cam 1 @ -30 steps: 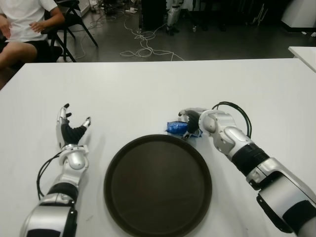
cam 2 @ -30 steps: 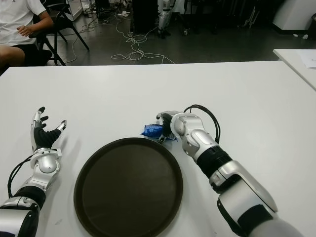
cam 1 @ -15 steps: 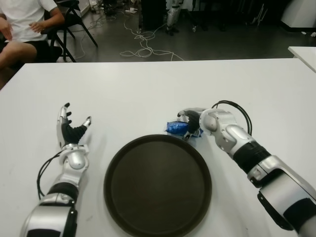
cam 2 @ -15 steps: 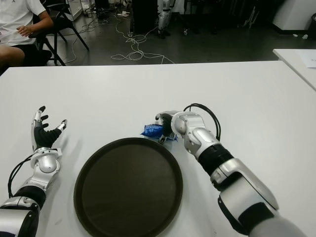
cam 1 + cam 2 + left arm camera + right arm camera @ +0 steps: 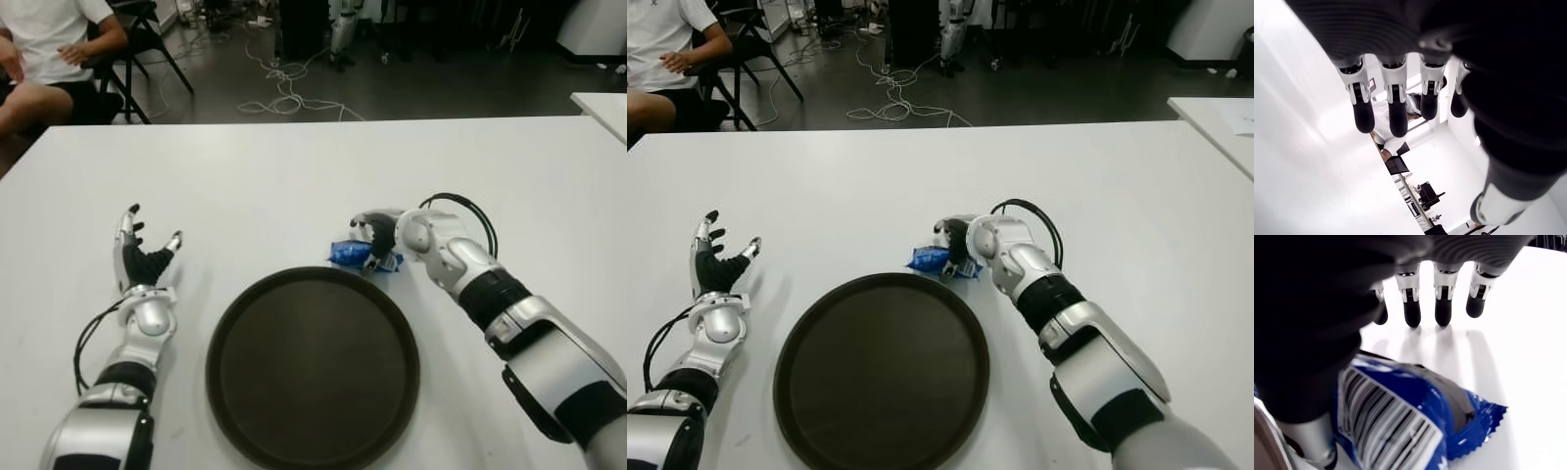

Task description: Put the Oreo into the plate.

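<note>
The Oreo [image 5: 349, 254] is a blue packet lying on the white table [image 5: 294, 176], just past the far rim of the round dark plate [image 5: 313, 367]. My right hand [image 5: 378, 236] sits over the packet's right end. In the right wrist view its fingers [image 5: 1411, 313] reach straight out beyond the Oreo [image 5: 1400, 416] with their tips near the tabletop, and the thumb stays on the near side; the hand is open, not closed on the packet. My left hand [image 5: 143, 260] shows left of the plate, palm facing inward with its fingers [image 5: 1392, 105] spread and nothing in it.
A person in a white shirt [image 5: 44, 39] sits on a chair beyond the table's far left corner. Cables [image 5: 284, 93] lie on the floor behind. A second white table [image 5: 602, 103] shows at the right edge.
My right hand has shifted slightly away from me over the packet's right end. The Oreo, the plate and the left hand have stayed where they were.
</note>
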